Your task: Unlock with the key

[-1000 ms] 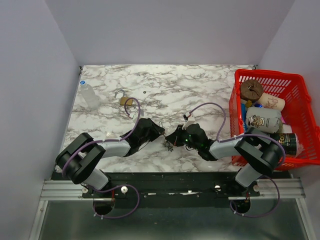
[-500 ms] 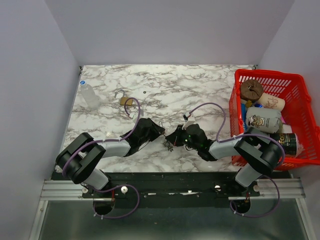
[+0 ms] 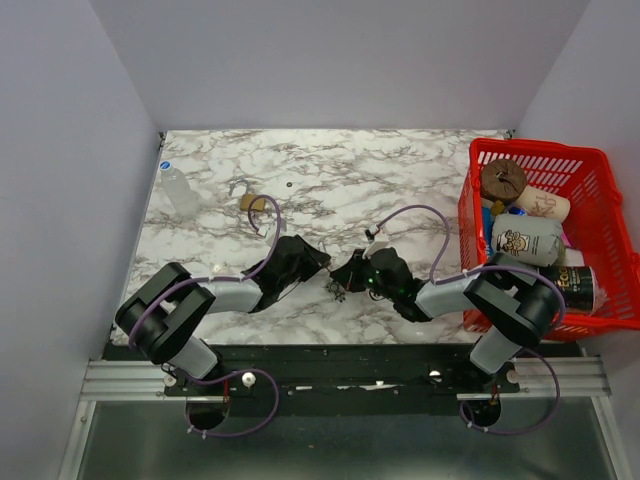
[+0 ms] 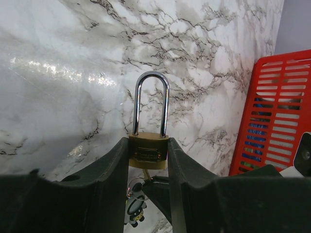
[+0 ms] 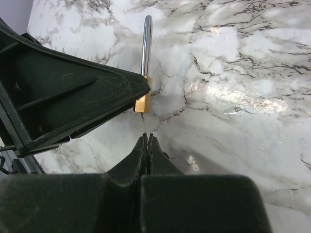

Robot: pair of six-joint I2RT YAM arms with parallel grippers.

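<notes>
In the left wrist view, a brass padlock [image 4: 148,152] with a tall steel shackle [image 4: 151,97] stands upright, and my left gripper [image 4: 148,144] is shut on its body from both sides. A thin key [image 5: 144,121] runs from the padlock's underside [image 5: 142,102] into my right gripper [image 5: 147,137], which is shut on the key's head. A key ring with a small charm [image 4: 131,210] hangs below the lock. From above, the two grippers meet tip to tip near the table's front middle, left [image 3: 318,263] and right [image 3: 349,273].
A red basket [image 3: 598,158] full of cups and cans stands at the right edge, close to my right arm. Another small brass padlock [image 3: 247,200] and a clear bottle [image 3: 178,190] lie at the back left of the marble table [image 3: 400,180].
</notes>
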